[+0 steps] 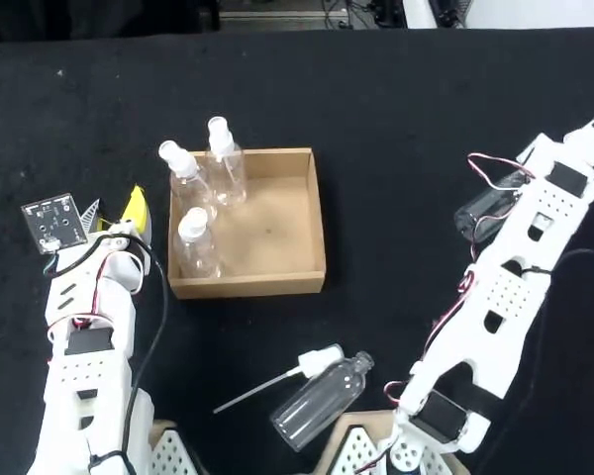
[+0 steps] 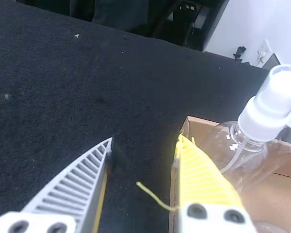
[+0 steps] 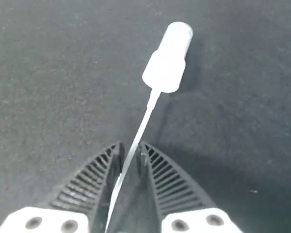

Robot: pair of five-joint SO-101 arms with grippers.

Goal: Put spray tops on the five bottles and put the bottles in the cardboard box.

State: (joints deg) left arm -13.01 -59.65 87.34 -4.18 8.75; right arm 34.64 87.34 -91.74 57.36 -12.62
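3 capped bottles (image 1: pixel 200 213) stand in the box (image 1: pixel 277 282); 2 other bottles (image 1: pixel 319 404) lie on the table (image 1: pixel 396 99), 1 beside a loose top (image 1: pixel 319 362). The left gripper (image 2: pixel 144 143) is half open and empty by the box; the right gripper (image 3: pixel 130 145) pinches a second top (image 3: pixel 167 63) by its tube.

Left hand (image 2: pixel 143 145) half open, right hand (image 3: pixel 131 148) pinched on a spray top (image 3: pixel 167 58) tube

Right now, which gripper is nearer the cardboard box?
Left. The left gripper sits open beside the left wall of the cardboard box; the right gripper, holding a spray top by its tube, is far off on the right.
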